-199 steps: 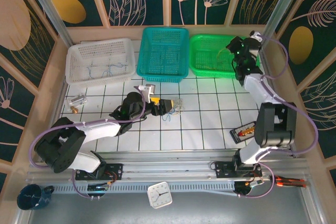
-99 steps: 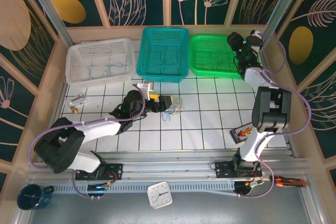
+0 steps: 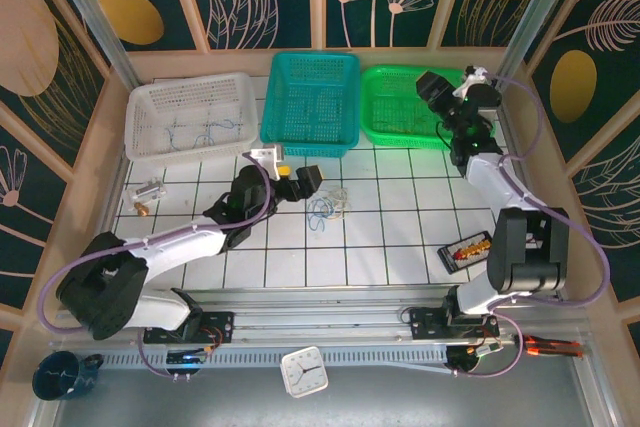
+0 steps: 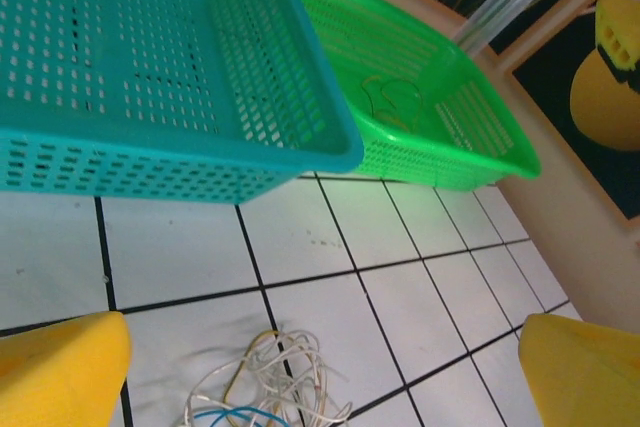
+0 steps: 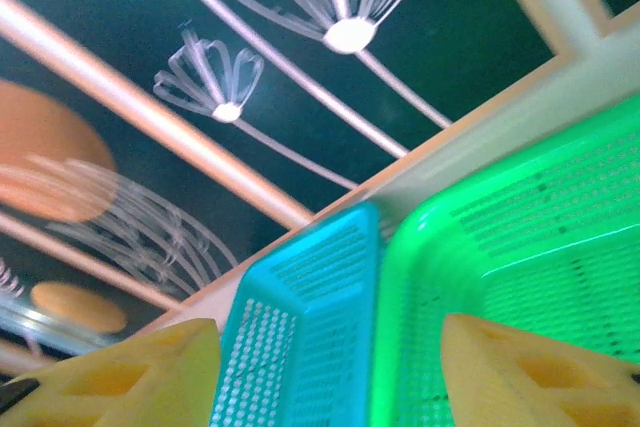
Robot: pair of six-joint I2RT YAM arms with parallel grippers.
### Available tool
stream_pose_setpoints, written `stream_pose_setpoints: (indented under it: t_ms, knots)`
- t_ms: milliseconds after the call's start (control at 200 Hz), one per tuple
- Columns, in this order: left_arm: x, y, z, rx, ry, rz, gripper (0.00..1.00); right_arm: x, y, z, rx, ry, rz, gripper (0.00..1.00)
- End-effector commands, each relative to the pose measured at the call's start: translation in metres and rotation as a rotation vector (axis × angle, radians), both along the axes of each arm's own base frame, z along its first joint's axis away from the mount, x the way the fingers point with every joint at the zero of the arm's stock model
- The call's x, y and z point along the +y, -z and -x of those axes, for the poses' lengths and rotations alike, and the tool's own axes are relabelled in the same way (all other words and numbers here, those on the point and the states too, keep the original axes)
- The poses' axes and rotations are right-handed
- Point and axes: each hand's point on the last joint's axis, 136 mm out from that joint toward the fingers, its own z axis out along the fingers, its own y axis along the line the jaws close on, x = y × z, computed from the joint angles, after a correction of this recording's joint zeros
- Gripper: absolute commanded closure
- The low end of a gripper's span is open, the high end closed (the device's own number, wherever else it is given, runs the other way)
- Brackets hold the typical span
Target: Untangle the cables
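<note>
A small loose tangle of cables (image 3: 327,207), whitish with a blue and a yellowish strand, lies on the white tiled table. In the left wrist view the cables (image 4: 262,385) sit low between my yellow fingertips (image 4: 60,367). My left gripper (image 3: 300,181) hovers just left of and behind the tangle, open and holding nothing. One thin yellowish wire (image 4: 392,99) lies in the green basket (image 3: 385,132). More thin strands (image 3: 195,132) lie in the white basket (image 3: 150,97). My right gripper (image 3: 432,87) hangs above the green basket, tilted upward, open and empty.
The teal basket (image 3: 310,142) stands between the white and green ones along the back. A small clear object (image 3: 146,190) lies at the left, and a red-orange item (image 3: 465,247) by the right arm. Wooden walls enclose the table. A clock (image 3: 303,371) and a mug (image 3: 60,375) sit in front of the rail.
The right gripper has opened and turned left over the green basket. The left gripper has drawn back and up from the tangle, which stays on the tiles.
</note>
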Motion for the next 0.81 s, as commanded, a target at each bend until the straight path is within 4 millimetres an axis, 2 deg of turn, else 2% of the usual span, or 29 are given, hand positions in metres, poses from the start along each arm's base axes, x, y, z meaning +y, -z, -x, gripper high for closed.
stream_pose_setpoints:
  t_ms: [0,145,345,545,701,801]
  knots:
    - [0.008,-0.026,-0.005,-0.054,-0.055,0.022,0.01,0.026,-0.004,0.023,-0.027,-0.080,0.017,0.40]
    - [0.011,-0.042,-0.006,-0.086,-0.069,0.024,0.01,0.055,0.004,0.053,-0.018,-0.139,0.068,0.40]
    - [0.020,-0.059,-0.012,-0.109,-0.122,-0.003,0.01,0.072,0.019,0.096,0.009,-0.189,0.087,0.39]
    - [0.028,-0.076,-0.011,-0.158,-0.146,-0.022,0.01,0.090,0.051,0.135,0.077,-0.243,0.141,0.40]
    - [0.024,-0.067,-0.018,-0.070,-0.149,-0.082,0.01,0.109,0.077,0.161,0.128,-0.299,0.188,0.40]
    - [0.012,-0.059,-0.017,-0.030,-0.095,-0.087,0.01,0.118,0.093,0.173,0.154,-0.325,0.196,0.39]
